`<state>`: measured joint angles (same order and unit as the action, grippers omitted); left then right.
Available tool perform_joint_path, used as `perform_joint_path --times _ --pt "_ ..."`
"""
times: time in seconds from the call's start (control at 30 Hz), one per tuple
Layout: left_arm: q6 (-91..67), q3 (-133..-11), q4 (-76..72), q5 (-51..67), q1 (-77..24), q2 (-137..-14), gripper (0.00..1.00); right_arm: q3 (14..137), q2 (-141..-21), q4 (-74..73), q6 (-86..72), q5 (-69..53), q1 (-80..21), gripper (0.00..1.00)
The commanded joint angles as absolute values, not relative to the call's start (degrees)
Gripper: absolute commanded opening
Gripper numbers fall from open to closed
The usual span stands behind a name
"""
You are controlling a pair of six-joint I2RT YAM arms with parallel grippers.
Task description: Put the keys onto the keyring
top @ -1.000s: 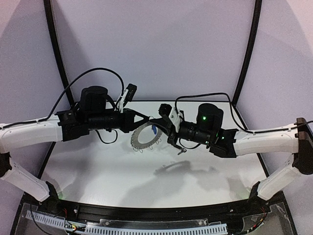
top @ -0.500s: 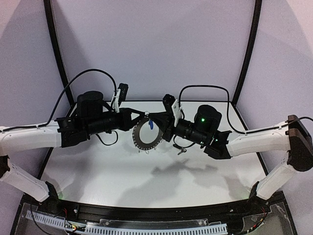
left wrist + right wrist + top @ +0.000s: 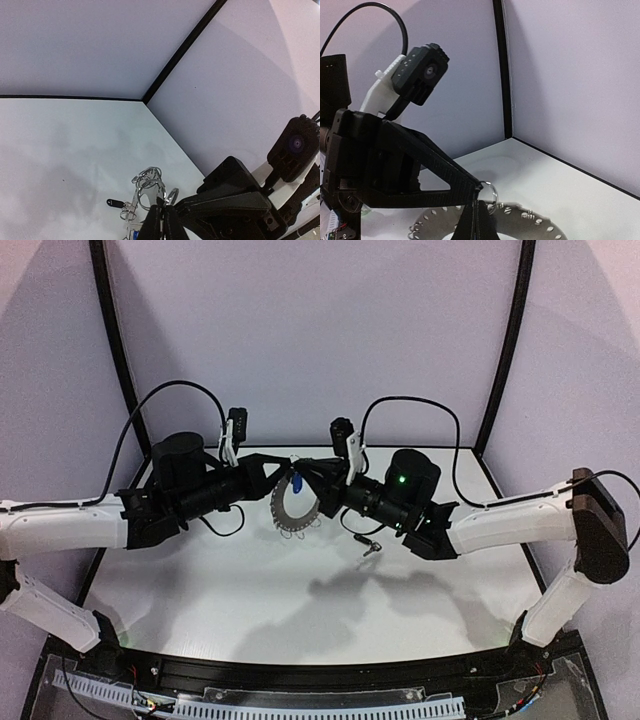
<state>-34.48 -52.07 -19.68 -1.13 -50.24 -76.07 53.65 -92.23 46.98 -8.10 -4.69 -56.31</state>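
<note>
Two pincers, both closed, meet tip to tip above the white table (image 3: 200, 590).

Top view: the left gripper (image 3: 284, 469) and right gripper (image 3: 304, 467) come together at the top rim of the flat grey ring-shaped keyring disc (image 3: 290, 515). The disc hangs clear of the table, near upright, just below the tips. The small blue-headed key (image 3: 297, 485) sits against the disc right under the tips, probably on a loop already. The small black-headed metal key (image 3: 372, 548) lies on the table, below the disc and toward the right arm's side, well apart from both pincers. The right arm is nearer to it. Its long axis is too small to tell here.

Left wrist view: the left fingers are pressed together and seem to be pinching the disc rim. Thin wire loops (image 3: 147, 180) stand just past the tips. The black-headed key lies on the table beyond, with its long axis across this view.

Right wrist view: the right fingers are shut, their tip touching the left gripper's black finger, with one wire loop at the junction and the disc below. What the right pincer pinches is hidden by its own fingers, so I cannot tell.

No brand, label or writing can be read in any view.
</note>
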Motion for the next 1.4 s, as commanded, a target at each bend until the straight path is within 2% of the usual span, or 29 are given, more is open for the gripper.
perform_joint_path --times 0.0,0.03,0.1,0.37,0.47,0.57,0.67,0.77,0.93,1.03,1.17,1.37 --pt "-32.77 -51.99 -19.04 -1.87 -49.71 -74.5 0.1 55.66 -90.88 46.57 -6.86 -5.1 -57.21 0.0" --pt "-32.63 -50.73 -17.99 -3.28 -49.74 -73.51 0.18 56.19 -88.92 42.65 -4.62 -3.79 -57.2 0.0" --pt "-33.26 -47.63 -18.15 -6.12 -49.7 -71.27 0.25 57.44 -87.6 38.11 -2.07 -3.63 -57.14 0.0" --pt "-31.29 -41.68 -16.67 -8.69 -49.63 -63.18 0.41 62.32 -83.71 20.22 5.46 -13.71 -55.95 0.0" --pt "-29.39 -42.25 -15.6 -6.05 -49.66 -61.42 0.48 63.99 -82.88 14.2 7.66 -17.65 -55.65 0.0" --pt "-27.3 -43.66 -13.19 -2.02 -49.63 -61.21 0.59 64.52 -81.76 10.36 10.19 -21.8 -55.41 0.0" --pt "-21.21 -45.49 -11.0 7.43 -49.66 -62.24 0.65 64.72 -80.36 7.43 12.17 -24.58 -55.24 0.0" --pt "-10.73 -45.57 -9.31 22.37 -49.66 -63.79 0.66 65.44 -79.35 4.53 13.25 -27.22 -55.12 0.0" --pt "-1.75 -48.96 -3.05 28.28 -49.66 -66.56 0.65 66.61 -78.28 0.36 15.16 -34.74 -55.02 0.0" --pt "0.9 -51.38 -0.85 29.66 -49.66 -68.13 0.63 67.2 -77.99 -2.72 16.49 -36.57 -55.02 0.0" --pt "5.47 -55.64 4.08 37.09 -49.64 -71.23 0.62 67.29 -77.48 -4.23 17.32 -37.94 -55.02 0.0" --pt "9.63 -63.41 12.51 43.18 -49.66 -78.17 0.54 66.91 -76.68 -5.0 18.02 -40.03 -55.02 0.0"
